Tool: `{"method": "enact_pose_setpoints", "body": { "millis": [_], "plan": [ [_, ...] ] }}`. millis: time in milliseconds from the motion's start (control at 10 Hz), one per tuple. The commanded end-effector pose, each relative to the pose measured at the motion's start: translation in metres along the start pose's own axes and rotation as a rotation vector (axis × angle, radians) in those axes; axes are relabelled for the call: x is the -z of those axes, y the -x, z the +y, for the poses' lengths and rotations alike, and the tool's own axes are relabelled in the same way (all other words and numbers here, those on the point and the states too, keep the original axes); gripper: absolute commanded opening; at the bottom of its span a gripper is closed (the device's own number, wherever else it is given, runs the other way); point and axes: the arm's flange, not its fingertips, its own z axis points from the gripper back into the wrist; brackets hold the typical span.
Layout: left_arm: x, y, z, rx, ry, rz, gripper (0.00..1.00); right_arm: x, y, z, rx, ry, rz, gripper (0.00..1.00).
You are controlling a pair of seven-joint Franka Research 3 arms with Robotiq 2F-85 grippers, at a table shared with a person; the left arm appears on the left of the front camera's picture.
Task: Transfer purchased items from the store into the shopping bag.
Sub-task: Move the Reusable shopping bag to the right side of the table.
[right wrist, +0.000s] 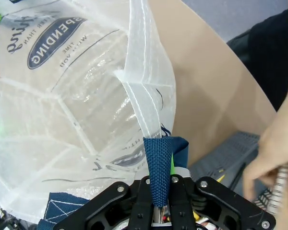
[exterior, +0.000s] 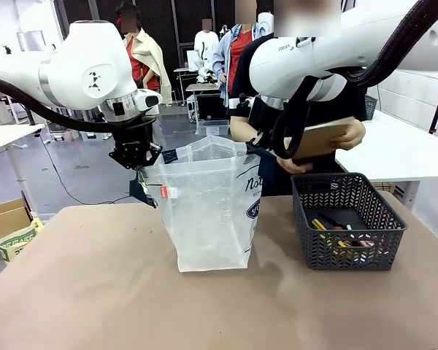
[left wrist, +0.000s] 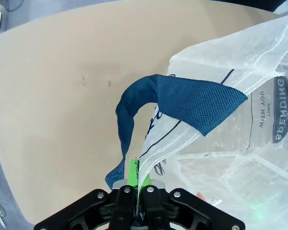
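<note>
Counts: one shopping bag [exterior: 208,208]; two navy strap handles [left wrist: 182,103]; two grippers; one dark mesh basket [exterior: 306,219]; one person at the far side
Bag position: upright on the brown table [exterior: 95,292], near its middle; mouth spread open; small red tag on the rim toward 9 o'clock
Left gripper [left wrist: 137,172]: at the bag's 10 o'clock rim; fingers pinched tight on the rim fabric where a strap joins it; that strap loops loose beyond the fingers
Right gripper [right wrist: 158,191]: at the opposite rim, toward 2 o'clock; clamped on the base of the other strap
Basket: at the bag's 3 o'clock, just beside it, not touching; several small yellow and red items inside, too jumbled to count
In the way: the right arm crosses in front of the person
Person's hand [exterior: 350,135]: holds a flat tan board [exterior: 321,138] above the basket, at its 12 o'clock
</note>
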Motion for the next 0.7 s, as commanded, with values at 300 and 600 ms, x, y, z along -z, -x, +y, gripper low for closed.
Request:
{"method": "enact_pose_setpoints", "body": {
  "millis": [300,600],
  "plan": [
    [-0.0005,0.0023,0.0026,-0.022,0.003,-0.013,0.0,0.001,-0.0008,-0.0011,0.009,0.011,0.009,0.0],
    [-0.0005,0.0023,0.0026,-0.022,0.003,-0.013,0.0,0.001,-0.0008,-0.0011,0.009,0.011,0.009,0.0]
  ]
}}
